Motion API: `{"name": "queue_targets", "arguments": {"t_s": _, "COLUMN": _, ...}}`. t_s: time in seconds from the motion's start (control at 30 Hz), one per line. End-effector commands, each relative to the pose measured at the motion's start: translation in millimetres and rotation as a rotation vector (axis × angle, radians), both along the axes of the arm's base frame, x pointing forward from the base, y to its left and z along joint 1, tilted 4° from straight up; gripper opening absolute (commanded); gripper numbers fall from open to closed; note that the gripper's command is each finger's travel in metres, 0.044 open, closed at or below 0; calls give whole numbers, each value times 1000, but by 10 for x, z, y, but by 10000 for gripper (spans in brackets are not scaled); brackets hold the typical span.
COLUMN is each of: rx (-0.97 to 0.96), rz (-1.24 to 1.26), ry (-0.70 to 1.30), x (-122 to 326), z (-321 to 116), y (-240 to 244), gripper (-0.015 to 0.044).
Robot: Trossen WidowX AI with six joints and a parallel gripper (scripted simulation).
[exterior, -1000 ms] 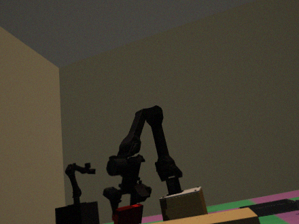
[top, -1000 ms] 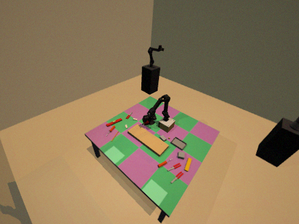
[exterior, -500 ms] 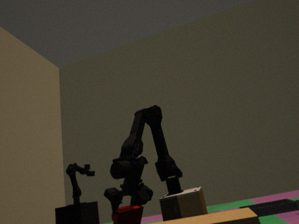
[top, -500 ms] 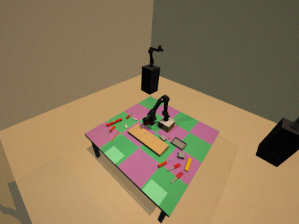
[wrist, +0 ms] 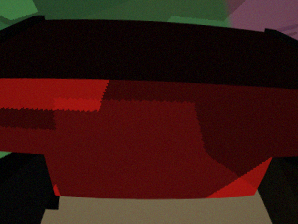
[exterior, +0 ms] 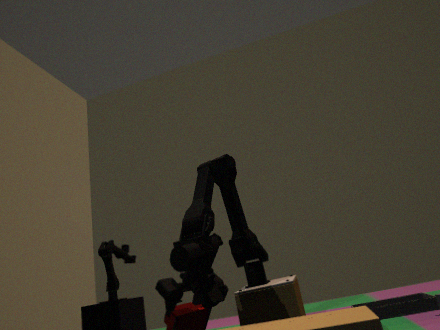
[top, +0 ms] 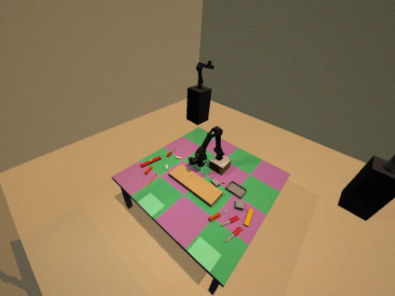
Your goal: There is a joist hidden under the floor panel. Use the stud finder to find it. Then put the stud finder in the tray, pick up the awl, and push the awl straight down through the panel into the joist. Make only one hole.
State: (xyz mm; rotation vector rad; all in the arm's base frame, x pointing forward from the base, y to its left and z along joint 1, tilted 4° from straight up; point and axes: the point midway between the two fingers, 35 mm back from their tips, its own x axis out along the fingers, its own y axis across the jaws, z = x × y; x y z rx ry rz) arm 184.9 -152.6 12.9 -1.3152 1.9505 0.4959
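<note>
End effector: black parallel-jaw end effector [top: 195,162] [exterior: 190,304] [wrist: 157,145], clamped on the red, block-shaped stud finder [exterior: 186,317] [wrist: 130,150], a finger at either side of it; it hangs near the upper-left end of the floor panel, as the top view shows it.
Floor panel: long, flat, tan board [top: 196,185] [exterior: 345,321] lying on the worktop [top: 179,220] of green and pink squares.
Stud finder: in the grip, near that same panel end and well apart from the tray; whether it touches the panel, I cannot tell.
Tray: shallow grey tray with a dark rim [top: 236,189], just beside the panel's lower-right half, on the arm's side.
Arm base: box with a pale top [top: 220,169] [exterior: 270,305], on the same side of the panel as the tray, nearer the upper-left end.
Awl: cannot tell which tool it is. An orange-handled tool with a thin shaft [top: 215,217] lies near the panel's lower-right end; a similar red-handled one [top: 147,170] lies beyond its upper-left end.
Red bar: long and flat [top: 150,161], beyond the panel's upper-left end.
Yellow bar: short and plain [top: 248,217], beyond the panel's lower-right end.
Grey block: small [top: 239,204], between tray and yellow bar.
</note>
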Motion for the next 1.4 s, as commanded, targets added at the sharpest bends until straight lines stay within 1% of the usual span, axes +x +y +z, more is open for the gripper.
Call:
{"name": "queue_targets", "arguments": {"t_s": 0.0, "rx": -29, "rz": -2, "ry": 7, "x": 11, "z": 14, "y": -6, "gripper": 0}}
{"name": "queue_targets", "arguments": {"t_s": 0.93, "rx": -177, "rz": -18, "ry": 71, "x": 21, "z": -20, "y": 22, "gripper": 0}}
{"name": "queue_targets", "arguments": {"t_s": 1.07, "rx": -162, "rz": -18, "ry": 72, "x": 1, "z": -29, "y": 25, "gripper": 0}}
{"name": "queue_targets", "arguments": {"t_s": 1.2, "rx": -218, "rz": -1, "ry": 77, "x": 2, "z": 135, "y": -57, "gripper": 0}}
{"name": "queue_targets", "arguments": {"t_s": 1.37, "rx": -221, "rz": 0, "ry": 77, "x": 1, "z": 145, "y": -62, "gripper": 0}}
